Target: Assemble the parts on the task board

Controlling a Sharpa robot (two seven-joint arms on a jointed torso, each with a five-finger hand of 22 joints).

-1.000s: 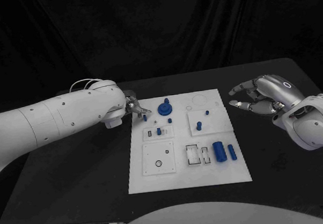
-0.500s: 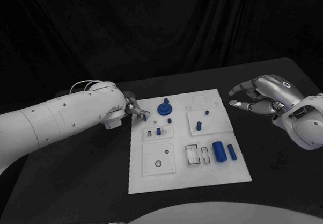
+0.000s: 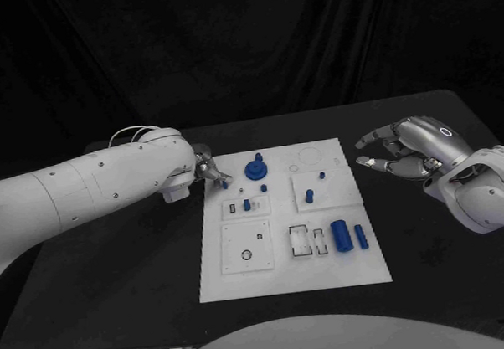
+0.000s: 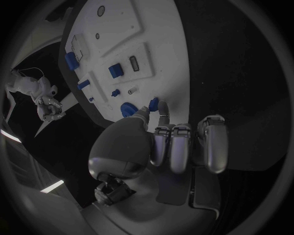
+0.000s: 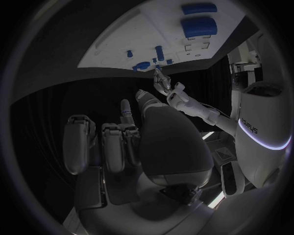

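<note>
Hovering at the far left corner of the task board (image 3: 293, 279), the left hand (image 3: 210, 172) holds its fingertips open around a small blue part (image 4: 154, 104), so I'd say this piece is about to be gripped and not yet placed. Just beside it, a round blue knob (image 3: 257, 171) already stands upright on the board, and a few short blue pegs (image 3: 248, 203) stand in the square plates next to it; those look done. Further along, nearer the robot, a blue cylinder (image 3: 343, 236) and a slimmer blue bar (image 3: 362, 236) lie flat beside open slots, which I take to be work left. Off the board's right edge, the right hand (image 3: 401, 152) hangs above the black table (image 3: 117, 273), fingers loosely curled and apart, grasping nothing.
</note>
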